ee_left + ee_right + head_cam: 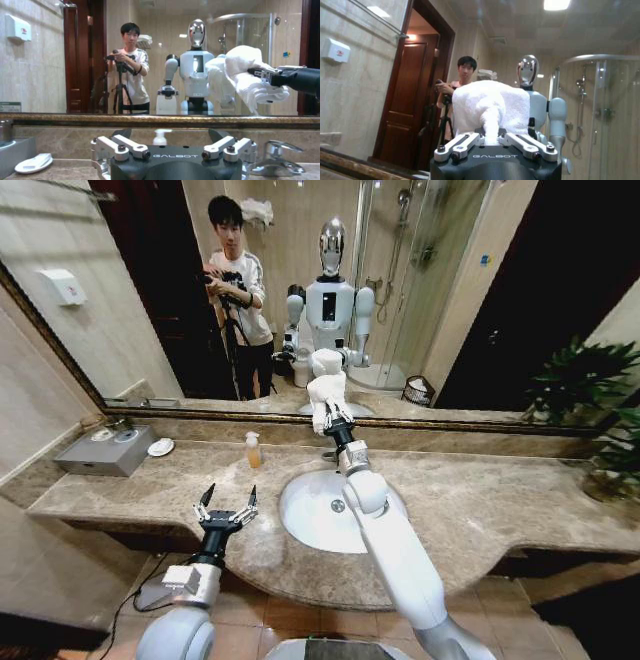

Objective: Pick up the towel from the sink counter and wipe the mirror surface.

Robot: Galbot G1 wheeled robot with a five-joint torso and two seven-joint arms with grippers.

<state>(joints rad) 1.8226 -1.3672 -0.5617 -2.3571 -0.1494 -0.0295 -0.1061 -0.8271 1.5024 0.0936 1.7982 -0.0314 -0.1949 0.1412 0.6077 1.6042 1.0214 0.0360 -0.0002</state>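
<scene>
My right gripper (334, 418) is shut on a white towel (326, 394), holding it up at the lower part of the mirror (480, 290), above the faucet. In the left wrist view the towel (246, 77) meets its own reflection on the glass, with the right gripper (265, 75) reaching in from the right. Seen from the right wrist, the towel (490, 103) bunches over the gripper (492, 143) and faces the mirror (365, 86). My left gripper (227, 502) hangs open and empty over the front of the sink counter (480, 500), left of the basin (305, 525); its fingers (112, 145) are spread.
A chrome faucet (330, 452) stands behind the basin. A soap bottle (253, 450), a white soap dish (160, 447) and a grey tray (105, 452) sit on the counter's left. A potted plant (605, 425) fills the right end. A person is reflected in the mirror.
</scene>
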